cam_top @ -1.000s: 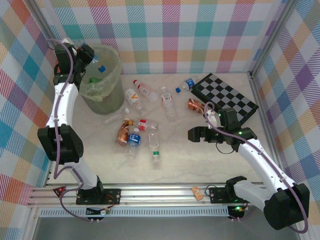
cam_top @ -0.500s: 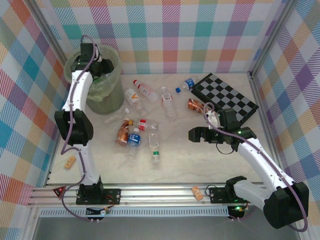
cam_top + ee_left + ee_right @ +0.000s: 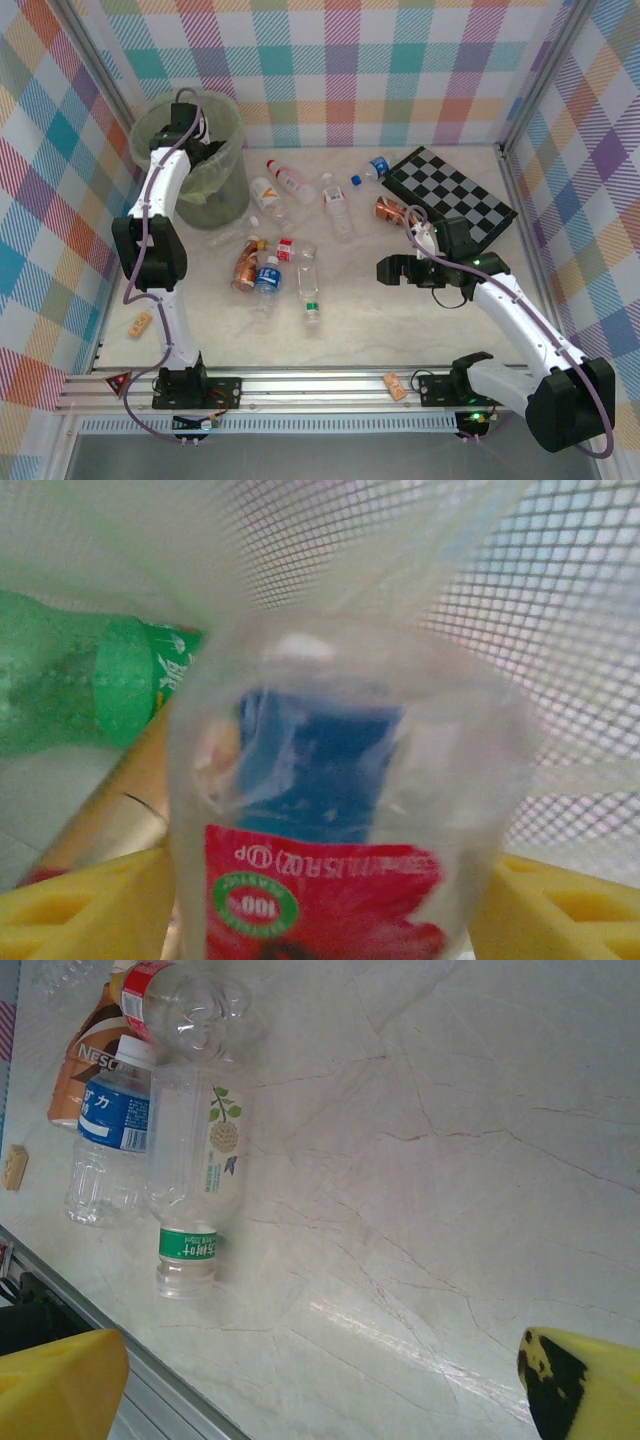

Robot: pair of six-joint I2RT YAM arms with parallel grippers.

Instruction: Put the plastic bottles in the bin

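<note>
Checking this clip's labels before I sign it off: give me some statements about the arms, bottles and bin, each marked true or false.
1. The left gripper reaches down into the bin. True.
2. A green bottle lies inside the bin. True.
3. The right gripper holds a bottle. False: it is open and empty, above the table.
4. The checkerboard sits beside the bin. False: it lies at the table's far right, away from the bin.
5. Every bottle is in the bin. False: several lie on the table, among them a clear bottle with a green neck band.
</note>
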